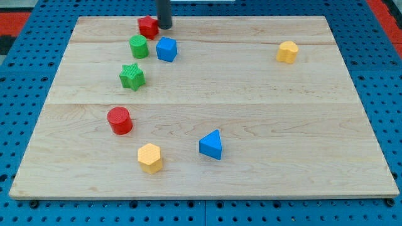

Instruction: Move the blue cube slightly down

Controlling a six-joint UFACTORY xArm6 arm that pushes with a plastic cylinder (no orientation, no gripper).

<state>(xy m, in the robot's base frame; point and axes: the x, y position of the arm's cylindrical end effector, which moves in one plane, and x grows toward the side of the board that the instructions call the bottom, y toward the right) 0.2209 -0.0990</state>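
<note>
Camera view, single frame; items listed from the view's top downward.

Board (251, 125): pale wooden table top made of planks, lying on a blue perforated base (25, 81).

Rod (163, 9): dark, upright, entering from the view's top edge. My tip (164, 27) stands near the board's top edge, touching or just beside the right side of the red block. No claw is fitted to the rod, so there is nothing to report as apart, together or clamped.

Red block (148, 26): irregular shape, not made out clearly; at the top edge, just left of my tip.

Blue cube (166, 49): task item. Sits in the upper left part of the board, just below my tip and apart from it, just right of the green cylinder.

Green cylinder (139, 46): just left of the blue cube, below the red block.

Green star (132, 76): below the green cylinder, apart from it.

Red cylinder (119, 120): left side, mid-lower board.

Yellow block, lower (150, 157): hexagon-like, near the bottom edge, below and right of the red cylinder.

Blue wedge (211, 145): triangular, right of the lower yellow block.

Yellow block, upper (287, 52): alone at upper right, well apart from everything else.
</note>
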